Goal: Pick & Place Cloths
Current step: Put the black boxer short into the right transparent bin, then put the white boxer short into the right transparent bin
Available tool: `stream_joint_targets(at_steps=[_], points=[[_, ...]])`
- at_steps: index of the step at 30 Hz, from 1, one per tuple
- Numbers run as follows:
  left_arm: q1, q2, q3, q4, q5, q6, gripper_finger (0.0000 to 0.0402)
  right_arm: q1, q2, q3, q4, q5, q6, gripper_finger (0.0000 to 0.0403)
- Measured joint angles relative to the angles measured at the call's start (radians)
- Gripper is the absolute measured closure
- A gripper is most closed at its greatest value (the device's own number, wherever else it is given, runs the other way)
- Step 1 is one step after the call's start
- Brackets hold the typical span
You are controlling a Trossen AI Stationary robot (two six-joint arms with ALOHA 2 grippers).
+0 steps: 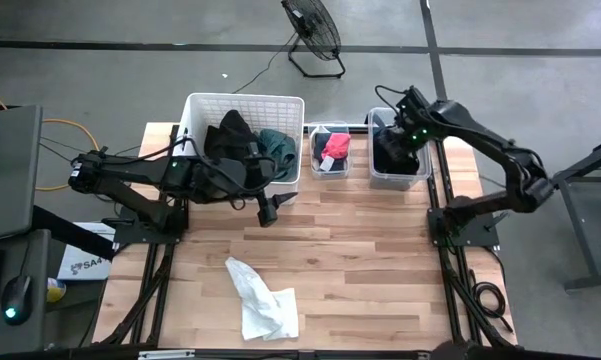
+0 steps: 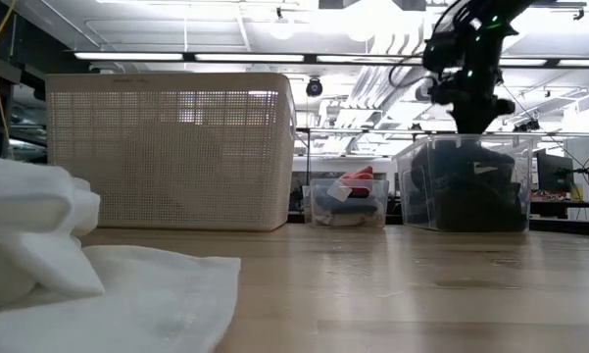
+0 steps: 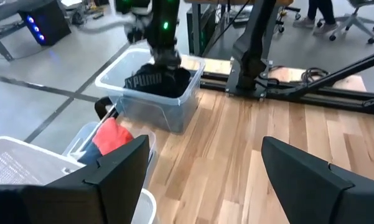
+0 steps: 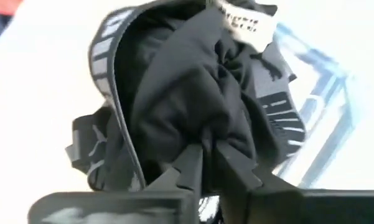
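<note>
From above, the right pincer sits over the larger clear tub, directly above the black garment bunched inside it. The left pincer hangs just off the white basket, where a black cloth and a teal-green cloth are heaped. A white cloth lies well apart from both on the worktop, and the small tub between them holds a red-pink piece.

At worktop level, the right arm dips into that larger tub (its tips are hidden there).

The left wrist view shows its own fingers spread wide, released, holding nothing.

The right wrist view shows fingers clenched on the black fabric, pinching a fold. I'd judge it best to let go only once the bundle is fully inside the walls.
</note>
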Motion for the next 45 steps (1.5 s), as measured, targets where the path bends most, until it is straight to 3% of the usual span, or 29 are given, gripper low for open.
stream_joint_targets(at_steps=[7, 12, 16, 24, 30, 36, 45], points=[[0.0, 0.0, 0.0, -0.061, 0.004, -0.019, 0.0096, -0.001, -0.137, 0.0, 0.003, -0.048, -0.002, 0.0267], [0.0, 0.0, 0.0, -0.166, 0.104, -0.039, 0.0096, 0.0, -0.23, 0.0, -0.027, -0.232, -0.002, 0.0175], [0.0, 0.0, 0.0, -0.267, 0.214, -0.093, 0.0096, 0.001, -0.308, 0.0, -0.042, -0.337, 0.022, 0.0137], [0.0, 0.027, 0.0, -0.426, 0.311, -0.134, 0.0096, 0.064, -0.477, 0.0, -0.033, -0.379, 0.03, 0.0132], [-0.008, 0.067, -0.003, -0.51, 0.389, -0.135, 0.0096, 0.161, -0.576, 0.0, -0.025, -0.389, 0.123, 0.0135], [-0.088, 0.143, 0.0, -0.532, 0.449, -0.103, 0.0096, 0.292, -0.649, 0.0, -0.023, -0.366, 0.215, 0.0135], [-0.235, 0.278, -0.001, -0.583, 0.445, -0.069, 0.0096, 0.461, -0.685, 0.0, -0.018, -0.286, 0.269, 0.0135]])
